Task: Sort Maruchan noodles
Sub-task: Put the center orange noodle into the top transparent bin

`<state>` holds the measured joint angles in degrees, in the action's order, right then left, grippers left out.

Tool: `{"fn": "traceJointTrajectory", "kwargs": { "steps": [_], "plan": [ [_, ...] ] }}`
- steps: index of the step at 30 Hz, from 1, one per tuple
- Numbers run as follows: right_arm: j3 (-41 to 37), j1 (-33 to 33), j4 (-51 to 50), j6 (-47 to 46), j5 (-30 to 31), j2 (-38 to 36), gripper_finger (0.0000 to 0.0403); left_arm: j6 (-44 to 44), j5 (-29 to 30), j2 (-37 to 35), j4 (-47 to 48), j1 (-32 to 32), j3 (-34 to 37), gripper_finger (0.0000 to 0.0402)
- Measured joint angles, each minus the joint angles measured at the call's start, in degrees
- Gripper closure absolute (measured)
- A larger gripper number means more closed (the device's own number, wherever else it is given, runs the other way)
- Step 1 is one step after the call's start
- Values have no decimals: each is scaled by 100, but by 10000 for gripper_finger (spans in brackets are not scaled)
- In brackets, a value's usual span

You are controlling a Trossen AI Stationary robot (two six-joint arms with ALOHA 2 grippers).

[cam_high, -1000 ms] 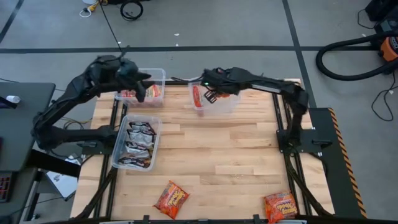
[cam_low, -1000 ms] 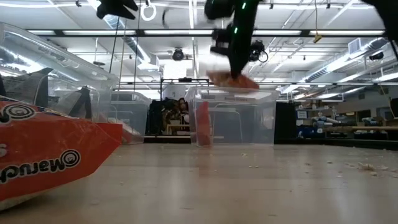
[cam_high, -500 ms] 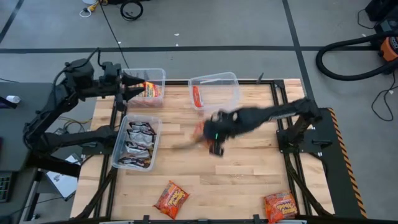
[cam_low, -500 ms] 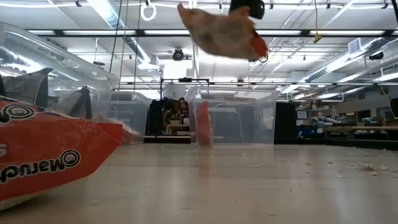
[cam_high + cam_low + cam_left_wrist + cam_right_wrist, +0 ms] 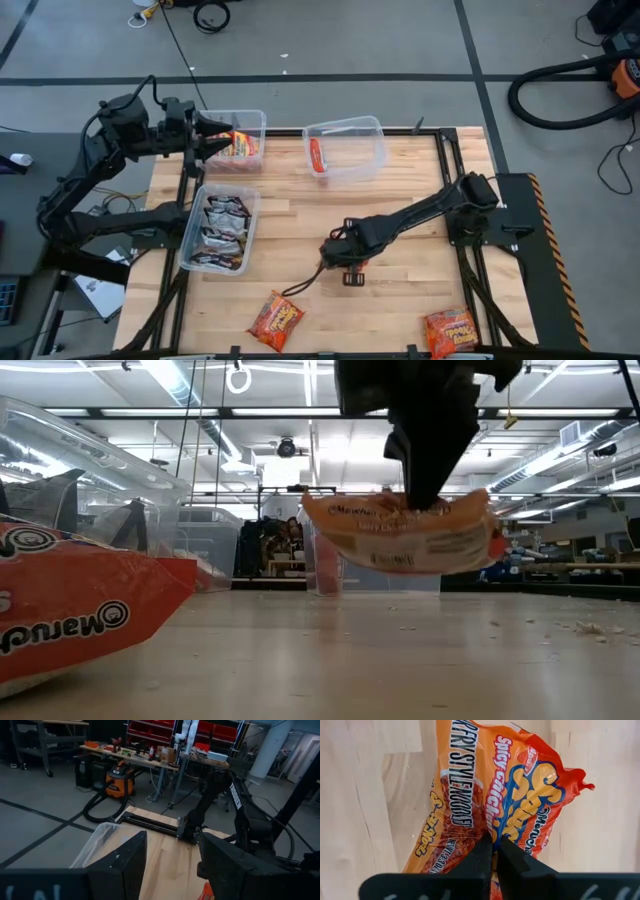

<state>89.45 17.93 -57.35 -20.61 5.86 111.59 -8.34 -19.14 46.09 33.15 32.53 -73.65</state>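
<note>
**Maruchan packet hangs pinched over mid-surface**

Maruchan noodles are spread across the wooden surface (image 5: pixel 400 270). At the far left the left hand (image 5: pixel 212 140) waits at the rim of the back-left clear bin (image 5: pixel 255 118), its fingers (image 5: pixel 127 860) standing apart with nothing between them. That bin holds yellow-and-red packets (image 5: pixel 243 146); the bin in front of it (image 5: pixel 250 195) is filled with silver-black packets (image 5: pixel 222 232). Near the front edge lies a loose orange packet (image 5: pixel 275 318), which fills the left of the low view.

Toward the middle, the right hand (image 5: pixel 338 258) has its fingers (image 5: pixel 481 851) pinched nearly together on an orange spicy-chicken packet (image 5: pixel 495 805). In the low view this packet (image 5: pixel 405 532) hangs clear of the wood, turned up at both ends from the pinch point on its upper side. Behind it, at the back, a third clear bin (image 5: pixel 378 125) holds one orange packet on edge (image 5: pixel 316 155). Another orange packet (image 5: pixel 449 331) lies at the front right.

Judging by the bend and crinkle, these packets are light, soft-skinned and slippery, with a brittle noodle block inside. A grip on the loose wrapper at an edge or end seal looks best; squeezing the block could crack it, and a thin pinch of film may slip if swung fast.
</note>
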Motion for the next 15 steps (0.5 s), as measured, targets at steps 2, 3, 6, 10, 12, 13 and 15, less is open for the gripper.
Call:
{"fn": "traceJointTrajectory", "kwargs": {
  "steps": [2, 3, 6, 10, 12, 13, 15],
  "plan": [
    [-125, -4, 136, 22, -47, -7, 380, 5, 0, -2, 1, 0, 0, 214],
    [-165, -6, 156, 61, -72, -11, 378, 5, 0, -2, 4, 0, 0, 214],
    [-276, -4, 250, 210, -238, -31, 366, 11, 0, 0, 6, 2, 0, 214],
    [-444, 29, 658, 137, -460, -31, 338, 18, 0, 2, 15, 2, 0, 214],
    [-426, 37, 646, 74, -536, -31, 318, 18, 0, 0, 22, 2, 0, 214],
    [-382, 38, 517, 26, -558, -40, 307, 18, 0, 0, 35, 2, 0, 214],
    [-297, 3, 338, -81, -502, -148, 285, 20, 0, 0, 120, 2, 0, 214]
  ]
}}
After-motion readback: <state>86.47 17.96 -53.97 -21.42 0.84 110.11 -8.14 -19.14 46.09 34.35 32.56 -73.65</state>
